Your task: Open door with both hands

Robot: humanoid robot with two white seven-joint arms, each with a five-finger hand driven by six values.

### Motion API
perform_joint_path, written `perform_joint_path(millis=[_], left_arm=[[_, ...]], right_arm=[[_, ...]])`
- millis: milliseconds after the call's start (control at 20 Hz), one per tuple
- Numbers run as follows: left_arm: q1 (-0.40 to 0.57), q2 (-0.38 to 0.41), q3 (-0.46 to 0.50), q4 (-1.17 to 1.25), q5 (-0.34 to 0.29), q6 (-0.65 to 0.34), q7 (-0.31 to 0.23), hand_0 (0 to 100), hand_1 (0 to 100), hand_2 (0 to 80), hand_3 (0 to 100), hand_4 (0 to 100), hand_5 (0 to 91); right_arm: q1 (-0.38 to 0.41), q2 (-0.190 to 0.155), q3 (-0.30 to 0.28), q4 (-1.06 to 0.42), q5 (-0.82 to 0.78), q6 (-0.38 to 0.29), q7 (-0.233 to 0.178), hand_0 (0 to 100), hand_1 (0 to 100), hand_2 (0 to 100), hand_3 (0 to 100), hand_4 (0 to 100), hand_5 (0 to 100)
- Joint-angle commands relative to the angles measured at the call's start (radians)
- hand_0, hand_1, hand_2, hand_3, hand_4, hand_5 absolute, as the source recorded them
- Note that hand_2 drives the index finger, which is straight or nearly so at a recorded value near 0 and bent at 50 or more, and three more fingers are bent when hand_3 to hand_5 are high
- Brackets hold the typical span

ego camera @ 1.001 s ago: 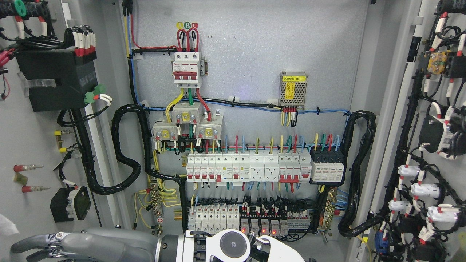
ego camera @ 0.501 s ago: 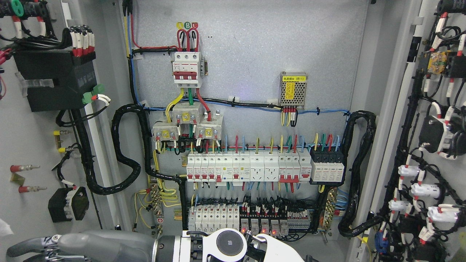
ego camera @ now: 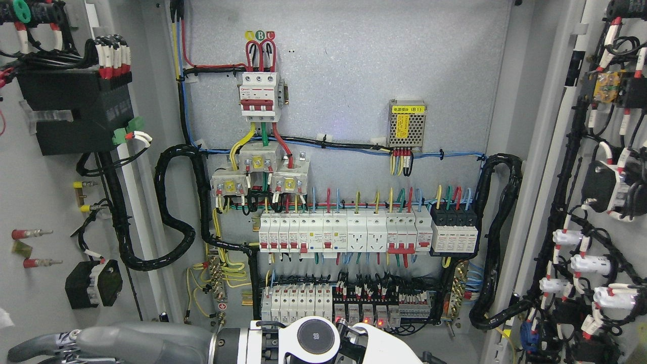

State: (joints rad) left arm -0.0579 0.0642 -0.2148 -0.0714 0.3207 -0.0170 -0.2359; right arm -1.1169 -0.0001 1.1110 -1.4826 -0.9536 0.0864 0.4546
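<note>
I see one hand [ego camera: 43, 346] low, near the left door [ego camera: 40, 197], which lies leftward; its grip I cannot tell.

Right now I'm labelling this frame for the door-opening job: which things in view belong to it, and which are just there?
Belongs to the job:
- left door
- right door
- right hand, low by the left door

Just there:
- breaker row
- power supply
- black cable conduit
</note>
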Motion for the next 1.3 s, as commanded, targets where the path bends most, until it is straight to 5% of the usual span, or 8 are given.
perform_joint_path(millis=[0,300,551,1051,1251], left_arm=[[0.000,-0.003,0.000,-0.004,0.001,0.000,-0.002,29,0,2.7,3,4,0.0],[0.000,-0.004,0.000,-0.002,0.000,0.000,-0.002,29,0,2.7,3,4,0.0],[0.000,-0.014,0.000,-0.002,0.000,0.000,-0.002,29,0,2.7,3,4,0.0],[-0.002,-0.012,0.000,-0.017,0.001,-0.034,-0.005,29,0,2.7,3,4,0.0],[0.076,0.020,0.000,-0.328,0.000,-0.037,-0.093,29,0,2.7,3,4,0.0]], right_arm=[[-0.008,0.000,0.018,0.007,-0.002,0.001,0.003,22,0,0,0,0,0],[-0.015,0.000,0.021,0.007,0.001,0.003,0.004,22,0,0,0,0,0],[0.008,0.000,-0.049,0.010,0.013,0.012,0.006,22,0,0,0,0,0],[0.218,0.000,-0.219,-0.108,0.182,0.009,0.009,22,0,0,0,0,0],[0.325,0.000,-0.333,-0.152,0.291,0.006,0.006,22,0,0,0,0,0]])
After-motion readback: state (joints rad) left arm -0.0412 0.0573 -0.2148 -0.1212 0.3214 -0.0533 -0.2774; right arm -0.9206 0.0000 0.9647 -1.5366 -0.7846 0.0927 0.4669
